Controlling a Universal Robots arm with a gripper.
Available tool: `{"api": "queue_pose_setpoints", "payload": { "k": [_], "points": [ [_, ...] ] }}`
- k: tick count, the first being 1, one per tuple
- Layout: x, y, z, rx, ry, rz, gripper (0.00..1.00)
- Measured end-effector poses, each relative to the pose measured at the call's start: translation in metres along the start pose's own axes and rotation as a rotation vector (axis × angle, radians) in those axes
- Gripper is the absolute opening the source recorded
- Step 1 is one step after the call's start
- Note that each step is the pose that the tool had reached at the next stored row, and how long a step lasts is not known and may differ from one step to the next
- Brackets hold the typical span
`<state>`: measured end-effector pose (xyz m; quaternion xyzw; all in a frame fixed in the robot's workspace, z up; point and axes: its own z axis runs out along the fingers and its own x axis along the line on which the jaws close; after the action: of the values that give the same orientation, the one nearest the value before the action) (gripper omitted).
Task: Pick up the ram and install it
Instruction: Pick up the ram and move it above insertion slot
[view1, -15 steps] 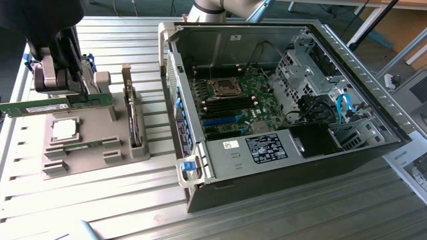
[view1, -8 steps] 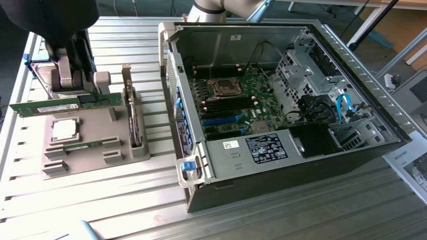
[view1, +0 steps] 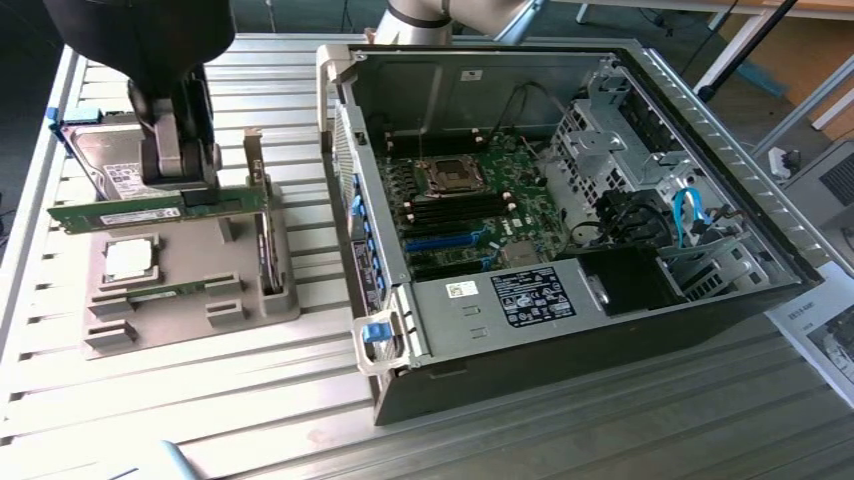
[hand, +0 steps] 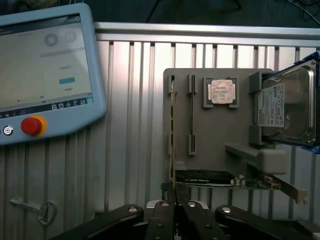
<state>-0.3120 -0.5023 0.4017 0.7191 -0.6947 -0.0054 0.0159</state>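
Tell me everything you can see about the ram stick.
The ram is a long, thin green circuit board with a white label on its face. It stands on its long edge, lying level. The hand is shut on its upper edge near the middle. It sits over the grey holder, beside the hard drive. Whether it has cleared its slot is unclear.

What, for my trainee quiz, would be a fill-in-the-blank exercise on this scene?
1. The gripper is shut on the green ____, held above the grey holder.
2. The computer case lies with its side ____, so the motherboard shows.
3. The round button on the teach pendant is ____.
Missing words: ram; open; red.
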Motion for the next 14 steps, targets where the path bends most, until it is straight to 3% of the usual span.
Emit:
{"api": "queue_pose_setpoints", "payload": {
  "k": [9, 14],
  "points": [
    [0.004, -0.0206, -0.0006, -0.0096, -0.0004, 0.0, 0.12],
    [0.007, -0.0409, -0.0012, -0.0173, -0.0006, 0.0, 0.12]
  ]
}}
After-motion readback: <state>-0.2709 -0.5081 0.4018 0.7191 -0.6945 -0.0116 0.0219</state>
